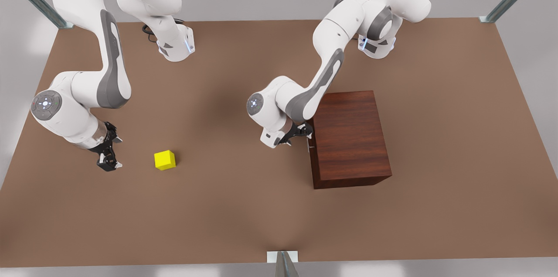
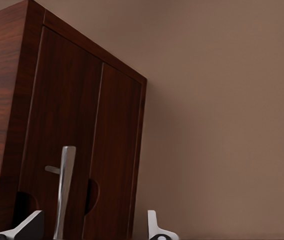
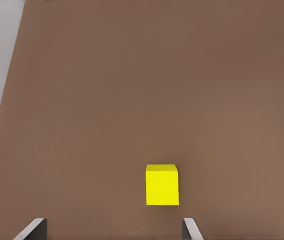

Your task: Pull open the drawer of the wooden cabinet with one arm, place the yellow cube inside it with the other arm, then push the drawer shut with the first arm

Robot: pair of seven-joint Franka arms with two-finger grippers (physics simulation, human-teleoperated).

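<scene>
So the left pincer point(image 1: 300, 132) is parked right at the front face of the wooden cabinet point(image 1: 348, 137), fingers spread apart with the thin silver handle point(image 2: 64, 192) sitting between them but nothing clamped on it yet. That makes sense, since the handle is the only thing you can hook to drag the drawer point(image 2: 71, 145) out, and the drawer looks fully closed, flush with the cabinet front. My guess is the next bit is just squeezing on the bar and pulling straight back; if it closes off-centre it could slip off that skinny bar. Over on the front view's left, the right pincer point(image 1: 108, 158) hangs low over the bench point(image 1: 244, 216), also spread open and holding nothing, pointed toward the yellow cube point(image 1: 165, 159), which sits on the bench near it and well apart from the cabinet. In the right wrist view the cube point(image 3: 162, 185) sits well right of centre between the fingertips, a bit ahead of them, so that arm looks to be waiting, only roughly aimed for the grab once the drawer is out. Basically nothing of the task is done yet.
</scene>
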